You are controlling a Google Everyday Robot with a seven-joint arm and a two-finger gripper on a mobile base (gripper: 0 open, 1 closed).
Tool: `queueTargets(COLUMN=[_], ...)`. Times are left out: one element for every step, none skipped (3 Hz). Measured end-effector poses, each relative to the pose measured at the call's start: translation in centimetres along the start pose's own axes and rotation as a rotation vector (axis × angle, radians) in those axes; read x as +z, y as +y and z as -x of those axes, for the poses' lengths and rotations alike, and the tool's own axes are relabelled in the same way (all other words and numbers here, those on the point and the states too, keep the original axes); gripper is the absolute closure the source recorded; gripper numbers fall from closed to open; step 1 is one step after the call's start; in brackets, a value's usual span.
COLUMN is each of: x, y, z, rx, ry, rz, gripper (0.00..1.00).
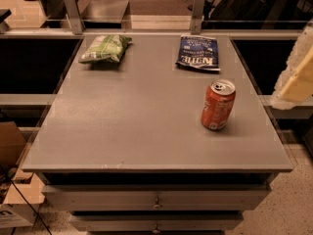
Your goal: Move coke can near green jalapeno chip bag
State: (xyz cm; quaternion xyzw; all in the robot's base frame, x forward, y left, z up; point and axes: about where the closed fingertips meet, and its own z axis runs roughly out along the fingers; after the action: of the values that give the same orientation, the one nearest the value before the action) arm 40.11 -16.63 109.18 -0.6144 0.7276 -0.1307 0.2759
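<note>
The coke can [218,105], red-orange with a silver pull-tab top, stands upright on the right side of the grey table [137,126]. The green jalapeno chip bag [105,48], puffy and light green, lies at the table's far left corner. My gripper [297,80] shows as a pale cream shape at the right edge of the view, off the table's right side, to the right of the can and a little above it. It is apart from the can and holds nothing that I can see.
A flat dark blue chip bag [197,53] with white lettering lies at the far right of the table, behind the can. A metal rail with two posts [72,6] runs behind the table. Drawers [156,199] sit under the front edge. Cardboard boxes [12,180] stand on the floor at the left.
</note>
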Motion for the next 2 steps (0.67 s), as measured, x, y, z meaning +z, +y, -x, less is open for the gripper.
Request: queueTargets(x=[0.00, 0.00], y=[0.00, 0.00], z=[0.00, 0.00], rx=[0.000, 0.000], ry=[0.000, 0.000], rz=[0.000, 0.000], gripper=[0.00, 0.00])
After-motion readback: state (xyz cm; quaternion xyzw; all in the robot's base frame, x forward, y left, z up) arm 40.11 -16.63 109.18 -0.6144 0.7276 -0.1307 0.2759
